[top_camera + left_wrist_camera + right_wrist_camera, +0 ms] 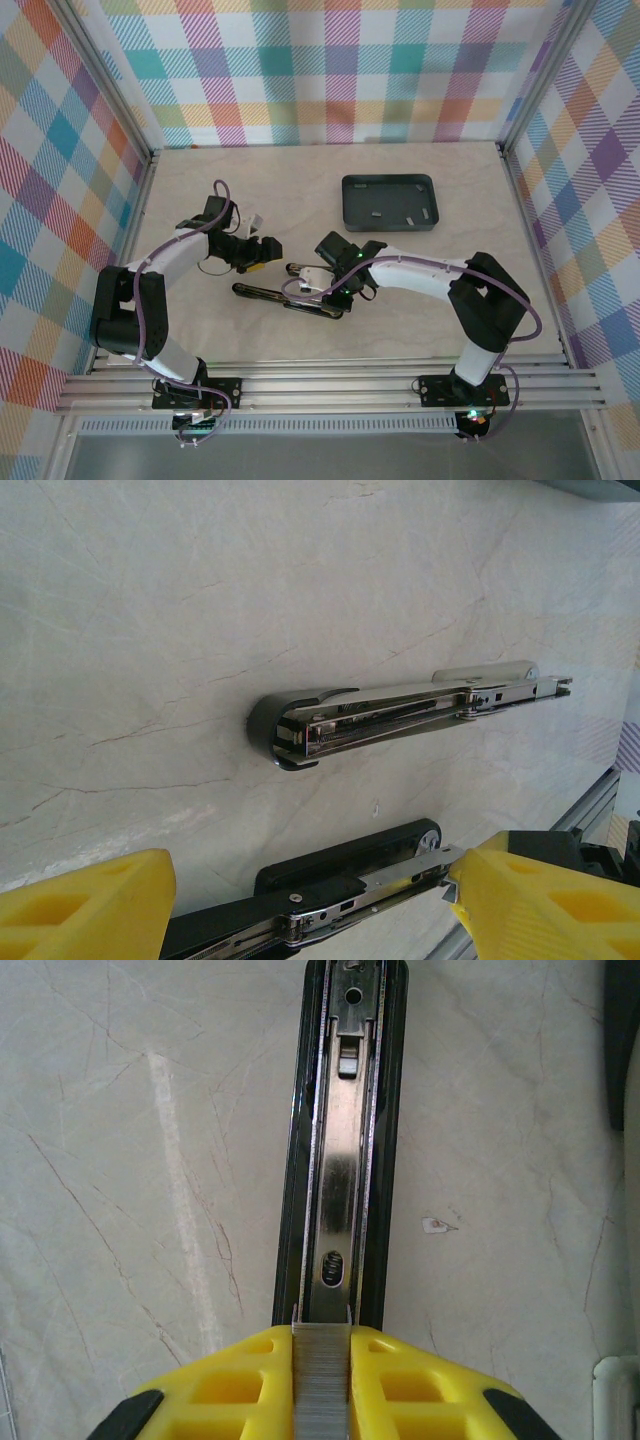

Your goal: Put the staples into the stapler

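Observation:
The stapler (285, 298) lies open on the table, its chrome magazine channel (343, 1160) facing up between black sides. My right gripper (320, 1335) is shut on a strip of silver staples (320, 1385), held at the near end of that channel. More staples (376, 212) lie in the dark tray (390, 188). My left gripper (310, 880) is open, its yellow fingers (90, 905) on either side of a black and chrome stapler part (340, 875); the right finger is above the tip of its chrome arm. Beyond it lies a chrome and grey stapler piece (400, 708).
The dark grey tray sits at the back right of the table. Checked walls close in the left, back and right sides. An aluminium rail (330, 385) runs along the near edge. Both grippers (262, 250) (322, 285) work close together at the table's middle.

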You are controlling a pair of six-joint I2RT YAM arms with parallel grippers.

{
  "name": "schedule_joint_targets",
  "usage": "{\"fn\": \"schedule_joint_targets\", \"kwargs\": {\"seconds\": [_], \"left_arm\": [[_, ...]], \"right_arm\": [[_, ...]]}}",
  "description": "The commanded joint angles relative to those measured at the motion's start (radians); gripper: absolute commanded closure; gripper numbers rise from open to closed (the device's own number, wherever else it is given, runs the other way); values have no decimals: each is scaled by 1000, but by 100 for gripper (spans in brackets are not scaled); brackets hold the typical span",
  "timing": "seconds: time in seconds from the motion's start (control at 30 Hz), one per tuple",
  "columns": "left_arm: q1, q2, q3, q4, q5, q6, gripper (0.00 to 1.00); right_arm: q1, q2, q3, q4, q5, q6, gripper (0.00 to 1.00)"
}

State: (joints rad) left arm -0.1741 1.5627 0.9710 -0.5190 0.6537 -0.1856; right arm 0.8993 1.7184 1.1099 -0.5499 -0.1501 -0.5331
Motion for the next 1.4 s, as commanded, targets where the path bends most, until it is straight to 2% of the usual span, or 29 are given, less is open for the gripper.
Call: {"fn": "schedule_joint_targets", "kwargs": {"seconds": [0.0, 1.1, 1.23, 1.37], "left_arm": [[-2, 2, -7, -9, 3, 20, 25], [-2, -10, -6, -19, -7, 30, 25], [-2, -35, 0, -28, -14, 71, 25], [-2, -100, 24, -70, -39, 226, 25]], "right_arm": [[6, 20, 24, -39, -14, -14, 80], [6, -19, 2, -17, -22, -4, 69], [6, -74, -16, 17, -16, 20, 66], [5, -174, -57, 93, 23, 138, 61]]}}
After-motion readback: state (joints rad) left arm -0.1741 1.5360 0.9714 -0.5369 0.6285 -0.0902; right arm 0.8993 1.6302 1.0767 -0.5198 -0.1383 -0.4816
